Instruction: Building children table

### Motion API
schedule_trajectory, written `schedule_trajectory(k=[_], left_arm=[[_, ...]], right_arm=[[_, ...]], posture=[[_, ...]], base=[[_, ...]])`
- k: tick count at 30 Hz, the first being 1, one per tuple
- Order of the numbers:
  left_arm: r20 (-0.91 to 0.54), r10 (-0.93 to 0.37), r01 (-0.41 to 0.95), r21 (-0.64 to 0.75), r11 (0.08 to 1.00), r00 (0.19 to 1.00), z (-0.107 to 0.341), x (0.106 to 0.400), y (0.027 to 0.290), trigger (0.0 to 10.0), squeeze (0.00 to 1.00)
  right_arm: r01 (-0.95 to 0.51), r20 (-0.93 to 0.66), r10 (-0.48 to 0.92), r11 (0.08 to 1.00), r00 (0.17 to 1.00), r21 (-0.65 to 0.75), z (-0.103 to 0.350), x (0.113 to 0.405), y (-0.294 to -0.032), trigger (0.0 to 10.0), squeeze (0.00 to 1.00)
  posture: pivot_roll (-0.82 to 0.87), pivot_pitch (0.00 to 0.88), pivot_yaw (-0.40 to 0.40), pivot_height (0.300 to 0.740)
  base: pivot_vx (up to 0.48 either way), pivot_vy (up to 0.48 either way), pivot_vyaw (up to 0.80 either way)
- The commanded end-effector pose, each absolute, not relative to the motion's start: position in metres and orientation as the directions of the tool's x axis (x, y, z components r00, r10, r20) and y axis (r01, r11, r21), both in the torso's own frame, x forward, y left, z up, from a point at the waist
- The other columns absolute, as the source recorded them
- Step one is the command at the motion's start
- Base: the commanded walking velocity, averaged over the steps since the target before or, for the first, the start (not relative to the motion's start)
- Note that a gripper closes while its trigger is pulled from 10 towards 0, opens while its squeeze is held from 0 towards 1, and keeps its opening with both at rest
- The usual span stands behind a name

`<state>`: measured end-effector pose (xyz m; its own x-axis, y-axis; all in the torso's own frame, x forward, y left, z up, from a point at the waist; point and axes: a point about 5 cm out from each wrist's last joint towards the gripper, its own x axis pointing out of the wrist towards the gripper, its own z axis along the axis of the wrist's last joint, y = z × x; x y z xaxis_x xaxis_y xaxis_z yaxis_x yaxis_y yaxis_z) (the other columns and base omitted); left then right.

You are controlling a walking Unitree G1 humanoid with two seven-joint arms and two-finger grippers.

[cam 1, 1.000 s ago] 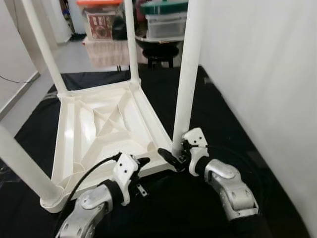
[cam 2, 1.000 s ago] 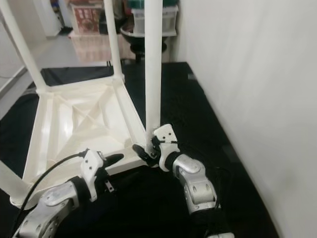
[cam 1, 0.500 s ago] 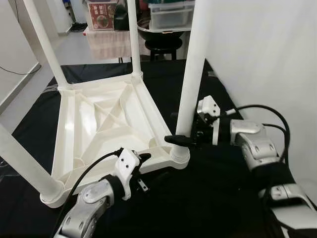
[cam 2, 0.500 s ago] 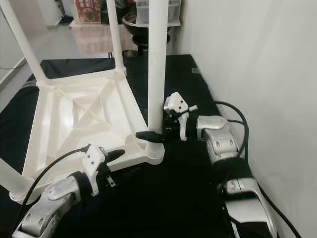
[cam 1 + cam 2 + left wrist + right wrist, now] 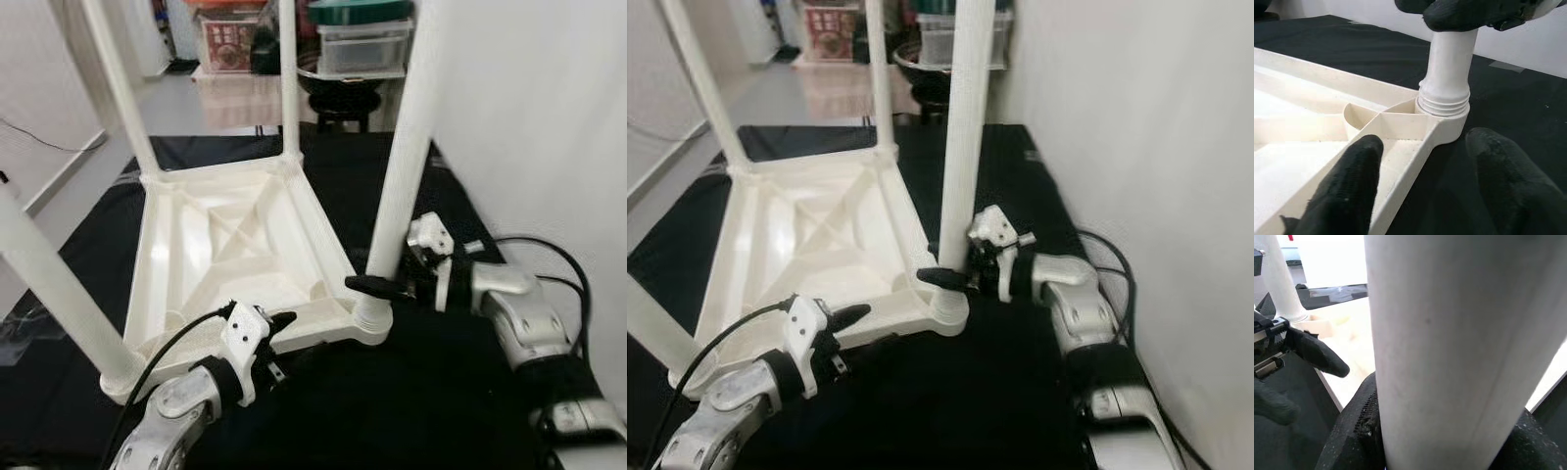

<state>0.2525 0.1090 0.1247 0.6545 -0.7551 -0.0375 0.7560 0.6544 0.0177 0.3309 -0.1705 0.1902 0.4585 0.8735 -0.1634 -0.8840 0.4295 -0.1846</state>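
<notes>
A white plastic table (image 5: 225, 245) lies upside down on a black cloth, its legs pointing up. My right gripper (image 5: 387, 285) is shut on the near right leg (image 5: 404, 176), just above its threaded socket (image 5: 1445, 105). In the right wrist view the leg (image 5: 1449, 347) stands between the black fingers (image 5: 1356, 431). My left gripper (image 5: 1422, 181) is open at the table's near edge. One of its fingers is over the underside and the other over the cloth, with the rim (image 5: 1400, 181) between them.
A white wall (image 5: 549, 127) runs close along the right. A black stool (image 5: 343, 98) and stacked storage boxes (image 5: 367, 44) stand behind the table. Black cables loop beside my right arm (image 5: 549, 255). Bare grey floor (image 5: 69, 166) lies at the far left.
My right arm has swung from in front of the leg round to its right side and rose slightly, still shut on the leg. The camera has shifted. My left gripper stays at the rim.
</notes>
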Motion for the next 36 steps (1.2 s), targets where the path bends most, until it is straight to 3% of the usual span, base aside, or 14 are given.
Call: schedule_trajectory(k=[1, 4, 16, 17, 18, 19, 21, 26, 27, 30, 31, 32, 33, 36], left_arm=[[-0.030, -0.751, 0.752, 0.021, 0.659, 0.659, 0.125, 0.251, 0.110, 0.0, 0.00], [-0.044, -0.758, 0.759, 0.023, 0.651, 0.651, 0.124, 0.252, 0.113, 0.0, 0.00], [-0.063, -0.772, 0.774, 0.022, 0.633, 0.633, 0.120, 0.254, 0.112, 0.0, 0.00], [-0.062, -0.769, 0.772, 0.023, 0.636, 0.636, 0.120, 0.254, 0.112, 0.0, 0.00], [-0.062, -0.768, 0.770, 0.023, 0.637, 0.638, 0.119, 0.254, 0.112, 0.0, 0.00], [-0.063, -0.770, 0.773, 0.021, 0.635, 0.635, 0.119, 0.253, 0.112, 0.0, 0.00], [-0.065, -0.776, 0.778, 0.018, 0.628, 0.627, 0.118, 0.253, 0.111, 0.0, 0.00], [-0.065, -0.780, 0.782, 0.015, 0.623, 0.623, 0.118, 0.254, 0.109, 0.0, 0.00], [-0.064, -0.779, 0.781, 0.015, 0.624, 0.623, 0.118, 0.254, 0.109, 0.0, 0.00], [-0.062, -0.775, 0.777, 0.021, 0.629, 0.629, 0.118, 0.255, 0.108, 0.0, 0.00], [-0.060, -0.760, 0.762, 0.032, 0.647, 0.647, 0.119, 0.255, 0.109, 1.1, 0.00], [-0.060, -0.760, 0.762, 0.032, 0.647, 0.647, 0.119, 0.255, 0.109, 1.1, 0.00], [-0.061, -0.739, 0.741, 0.046, 0.670, 0.671, 0.119, 0.256, 0.110, 10.0, 0.00], [-0.063, -0.708, 0.711, 0.065, 0.700, 0.703, 0.119, 0.254, 0.112, 10.0, 0.00]], right_arm=[[-0.898, -0.256, 0.861, 0.416, 0.439, -0.142, 0.165, 0.323, -0.167, 0.0, 0.00], [-0.678, -0.257, 0.660, 0.734, 0.706, 0.024, 0.117, 0.287, -0.116, 0.0, 0.00], [-0.446, -0.248, 0.408, 0.887, 0.878, -0.119, 0.124, 0.302, -0.126, 0.0, 0.00], [-0.428, -0.249, 0.391, 0.897, 0.886, -0.115, 0.126, 0.302, -0.126, 10.0, 0.00], [-0.417, -0.241, 0.386, 0.904, 0.890, -0.094, 0.128, 0.302, -0.125, 10.0, 0.00], [-0.450, -0.226, 0.424, 0.890, 0.877, -0.078, 0.132, 0.304, -0.124, 10.0, 0.94], [-0.515, -0.181, 0.499, 0.856, 0.847, -0.048, 0.142, 0.308, -0.121, 10.0, 1.00], [-0.674, -0.086, 0.669, 0.735, 0.738, -0.075, 0.165, 0.320, -0.126, 10.0, 1.00], [-0.700, -0.072, 0.697, 0.707, 0.714, -0.099, 0.172, 0.324, -0.130, 10.0, 0.61], [-0.768, -0.071, 0.767, 0.627, 0.638, -0.127, 0.183, 0.331, -0.138, 10.0, 0.61], [-0.811, -0.093, 0.809, 0.565, 0.581, -0.153, 0.188, 0.335, -0.143, 10.0, 0.00], [-0.811, -0.093, 0.809, 0.565, 0.581, -0.153, 0.188, 0.335, -0.143, 10.0, 0.00], [-0.848, -0.126, 0.843, 0.500, 0.523, -0.175, 0.192, 0.339, -0.148, 10.0, 0.00], [-0.894, -0.182, 0.879, 0.409, 0.440, -0.184, 0.197, 0.344, -0.153, 10.0, 0.00]], posture=[[-0.09, 0.083, -0.025, 0.740], [-0.10, 0.090, -0.010, 0.740], [-0.11, 0.055, -0.015, 0.740], [-0.11, 0.055, -0.015, 0.740], [-0.11, 0.053, -0.016, 0.740], [-0.11, 0.047, -0.011, 0.740], [-0.11, 0.046, -0.010, 0.740], [-0.11, 0.044, -0.011, 0.740], [-0.10, 0.042, -0.013, 0.740], [-0.10, 0.040, -0.017, 0.740], [-0.10, 0.038, -0.021, 0.740], [-0.10, 0.038, -0.021, 0.740], [-0.09, 0.037, -0.022, 0.740], [-0.09, 0.036, -0.027, 0.740]], base=[[0.000, 0.000, 0.00], [0.000, 0.000, 0.00], [0.000, 0.000, 0.00], [0.000, 0.000, 0.00], [0.000, 0.000, 0.00], [0.000, 0.000, 0.00], [0.000, 0.000, 0.00], [0.000, 0.000, 0.00], [0.000, 0.000, 0.00], [0.000, 0.000, 0.00], [0.000, 0.000, 0.00], [0.000, 0.000, 0.00], [0.000, 0.000, 0.00], [0.000, 0.000, 0.00]])
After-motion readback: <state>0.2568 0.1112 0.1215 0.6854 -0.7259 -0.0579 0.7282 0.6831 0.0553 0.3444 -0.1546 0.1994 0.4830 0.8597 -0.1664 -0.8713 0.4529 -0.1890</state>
